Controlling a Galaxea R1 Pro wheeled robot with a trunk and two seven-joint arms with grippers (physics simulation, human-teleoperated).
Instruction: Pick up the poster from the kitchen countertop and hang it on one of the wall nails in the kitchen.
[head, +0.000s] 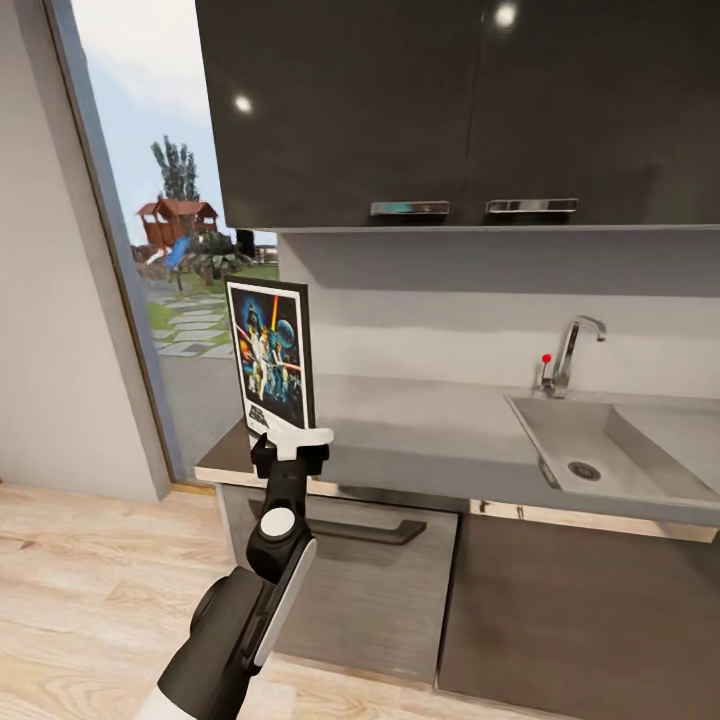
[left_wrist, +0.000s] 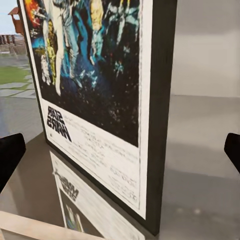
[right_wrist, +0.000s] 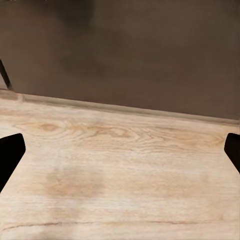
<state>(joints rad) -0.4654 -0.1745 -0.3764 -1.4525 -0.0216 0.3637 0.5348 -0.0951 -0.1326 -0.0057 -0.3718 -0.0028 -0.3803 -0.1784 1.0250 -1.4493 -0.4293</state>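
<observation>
**Left pincer spread wide at the foot of the poster on the kitchen surface**

The poster (head: 272, 355) stands upright near the left end of the grey surface (head: 420, 440), close to its front edge. Its dark blue art faces the robot, and black lettering sits on the white border at the bottom. Its black frame rests on the surface, which mirrors it faintly in the left wrist view (left_wrist: 95, 90).

The left pincer (head: 290, 445) reaches up from the floor side and sits at the surface's front edge, just below the poster's bottom edge. Its fingers are released and spread wide: in the left wrist view each dark fingertip (left_wrist: 10, 157) stands far out at either side, clear of the frame, and nothing is held.

To the right of the poster the surface lies open as far as the built-in sink (head: 600, 450) and its chrome tap (head: 570, 355). Dark wall cupboards (head: 460, 110) hang overhead, leaving a band of pale wall above the poster. To the left is a tall window (head: 180, 250).

The right pincer (right_wrist: 120, 150) is also released and holds nothing, with wooden floor (right_wrist: 120, 175) and a dark cupboard front (right_wrist: 130, 50) beyond it.
</observation>
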